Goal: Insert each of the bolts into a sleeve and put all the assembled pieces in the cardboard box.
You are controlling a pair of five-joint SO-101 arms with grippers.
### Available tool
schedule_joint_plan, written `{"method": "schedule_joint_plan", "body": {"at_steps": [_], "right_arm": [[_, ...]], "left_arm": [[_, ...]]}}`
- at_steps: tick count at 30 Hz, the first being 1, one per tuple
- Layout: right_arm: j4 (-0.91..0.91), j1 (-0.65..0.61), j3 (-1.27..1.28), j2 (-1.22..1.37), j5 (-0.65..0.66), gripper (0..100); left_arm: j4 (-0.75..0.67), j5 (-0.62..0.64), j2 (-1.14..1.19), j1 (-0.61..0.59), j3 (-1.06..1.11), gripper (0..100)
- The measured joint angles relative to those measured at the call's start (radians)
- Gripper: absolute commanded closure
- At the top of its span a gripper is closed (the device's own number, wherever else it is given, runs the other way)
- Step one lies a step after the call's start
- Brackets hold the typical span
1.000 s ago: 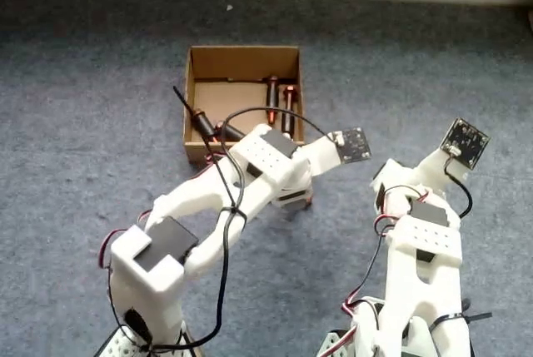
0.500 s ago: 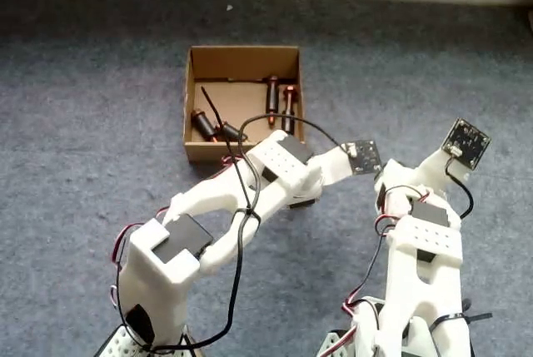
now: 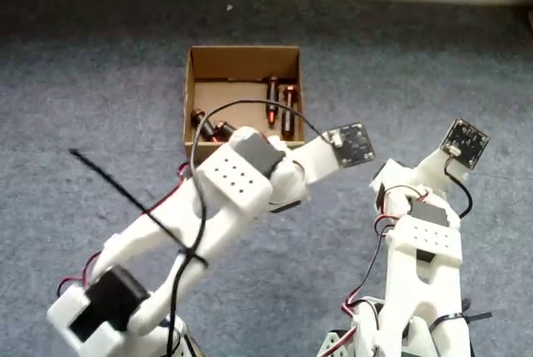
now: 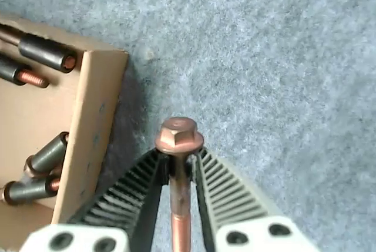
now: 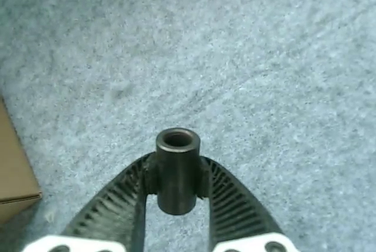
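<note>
My left gripper (image 4: 178,161) is shut on a copper bolt (image 4: 178,146), hex head toward the fingertips, above the carpet just outside the cardboard box (image 4: 94,123). My right gripper (image 5: 175,172) is shut on a dark sleeve (image 5: 176,167), its open bore facing away from the wrist, over bare carpet. In the high view the left arm (image 3: 241,174) stretches across the box's near right corner, and the right arm (image 3: 420,232) stands to the right. The cardboard box (image 3: 191,95) holds several assembled bolt-and-sleeve pieces (image 3: 279,106).
Grey carpet (image 3: 433,66) covers the whole floor, with open room to the right of the box and behind it. A black cable (image 3: 125,195) sticks out leftward from the left arm. One corner of the box (image 5: 14,175) edges into the right wrist view.
The left arm has swung and risen, its body now covering the box's near right corner, and its cable has flipped out to the left. The right arm has kept still.
</note>
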Motion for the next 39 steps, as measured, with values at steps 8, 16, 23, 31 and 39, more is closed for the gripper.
{"method": "schedule_joint_plan", "body": {"at_steps": [8,16,23,31,39], "right_arm": [[0.0,0.0,0.017,-0.002,0.0,99.5],[-0.003,-0.002,0.038,-0.002,0.0,99.5],[-0.003,-0.074,0.038,-0.002,0.0,99.5],[0.005,-0.184,0.061,-0.054,0.0,99.5],[0.069,-0.29,0.242,-0.485,0.006,99.5]], "left_arm": [[0.0,0.015,-0.537,0.0,0.379,99],[-0.043,0.017,-1.056,-0.12,0.713,99],[-0.087,0.018,-1.445,-0.222,0.951,99],[-0.12,0.017,-1.685,-0.235,1.054,99],[-0.189,0.157,-1.685,-0.244,1.08,99]]}}
